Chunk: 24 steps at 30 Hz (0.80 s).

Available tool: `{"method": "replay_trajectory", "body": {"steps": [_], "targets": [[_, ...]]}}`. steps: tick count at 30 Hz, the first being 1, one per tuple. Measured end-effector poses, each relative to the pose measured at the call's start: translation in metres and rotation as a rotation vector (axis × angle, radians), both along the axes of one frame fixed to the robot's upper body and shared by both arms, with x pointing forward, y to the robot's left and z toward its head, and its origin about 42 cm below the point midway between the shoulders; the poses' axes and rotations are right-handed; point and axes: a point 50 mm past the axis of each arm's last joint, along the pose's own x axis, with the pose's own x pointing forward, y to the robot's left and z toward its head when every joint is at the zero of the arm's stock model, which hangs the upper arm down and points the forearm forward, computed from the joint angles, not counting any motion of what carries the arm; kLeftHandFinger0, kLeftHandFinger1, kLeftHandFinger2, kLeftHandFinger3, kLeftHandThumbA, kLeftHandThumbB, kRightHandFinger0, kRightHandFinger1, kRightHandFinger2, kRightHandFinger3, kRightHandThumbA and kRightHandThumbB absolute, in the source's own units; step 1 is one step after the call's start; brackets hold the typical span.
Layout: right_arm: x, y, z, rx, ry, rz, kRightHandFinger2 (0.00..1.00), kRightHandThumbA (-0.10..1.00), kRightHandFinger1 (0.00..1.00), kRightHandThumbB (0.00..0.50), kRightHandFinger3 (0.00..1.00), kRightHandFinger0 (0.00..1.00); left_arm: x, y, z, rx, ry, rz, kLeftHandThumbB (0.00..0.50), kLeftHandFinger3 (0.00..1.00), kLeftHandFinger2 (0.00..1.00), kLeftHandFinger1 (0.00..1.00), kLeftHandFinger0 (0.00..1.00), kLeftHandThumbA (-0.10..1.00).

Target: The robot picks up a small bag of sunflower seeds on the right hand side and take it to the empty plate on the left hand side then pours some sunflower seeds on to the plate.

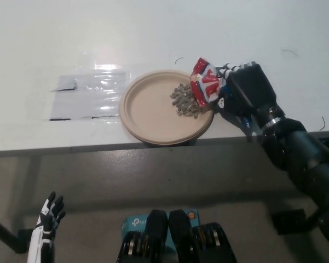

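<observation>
A round tan plate [148, 112] sits at the white table's front edge. A pile of sunflower seeds [185, 101] lies on its right side. My black right hand [246, 90] is shut on a small red, white and blue seed bag [204, 81], held tilted over the plate's right rim with its mouth toward the seeds. My white left hand [48, 219] rests low at the lower left, below the table, with its fingers apart and nothing in it.
A clear plastic sheet [90, 93] lies flat on the white table [153, 33] left of the plate. The table's front edge [71, 149] runs across the middle of the view, with grey floor below.
</observation>
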Motion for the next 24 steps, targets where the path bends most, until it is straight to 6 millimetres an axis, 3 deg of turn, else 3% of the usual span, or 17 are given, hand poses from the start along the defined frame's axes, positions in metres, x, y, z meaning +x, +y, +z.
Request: {"method": "replay_trajectory", "body": {"steps": [5, 8, 11, 14, 18, 24], "targets": [[-0.002, -0.003, -0.004, 0.101, 0.031, -0.035, 0.6, -0.1, 0.05, 0.013, 0.54, 0.0, 0.0, 0.0, 0.0, 0.0, 0.0, 0.0, 0.165, 1.0, 1.0, 1.0, 1.0, 1.0], [-0.001, -0.005, -0.003, 0.134, 0.036, -0.047, 0.6, -0.1, 0.05, 0.013, 0.55, 0.0, 0.0, 0.0, 0.0, 0.0, 0.0, 0.0, 0.16, 1.0, 1.0, 1.0, 1.0, 1.0], [-0.001, -0.005, -0.002, 0.15, 0.037, -0.049, 0.6, -0.1, 0.06, 0.0, 0.54, 0.0, 0.0, 0.0, 0.0, -0.002, 0.0, 0.001, 0.159, 1.0, 1.0, 1.0, 1.0, 1.0], [0.0, -0.007, -0.001, 0.159, 0.041, -0.053, 0.54, -0.1, 0.05, 0.007, 0.46, 0.0, 0.0, 0.0, 0.0, -0.002, 0.0, 0.001, 0.16, 1.0, 1.0, 1.0, 1.0, 1.0], [0.0, -0.011, 0.0, 0.148, 0.039, -0.053, 0.53, -0.1, 0.05, 0.014, 0.46, 0.0, 0.0, 0.0, 0.0, -0.002, 0.001, 0.001, 0.15, 1.0, 1.0, 1.0, 1.0, 1.0], [-0.001, -0.022, -0.002, 0.081, 0.019, -0.041, 0.65, -0.1, 0.16, 0.008, 0.64, 0.0, 0.0, 0.0, 0.0, -0.003, 0.001, 0.001, 0.155, 1.0, 1.0, 1.0, 1.0, 1.0]]}}
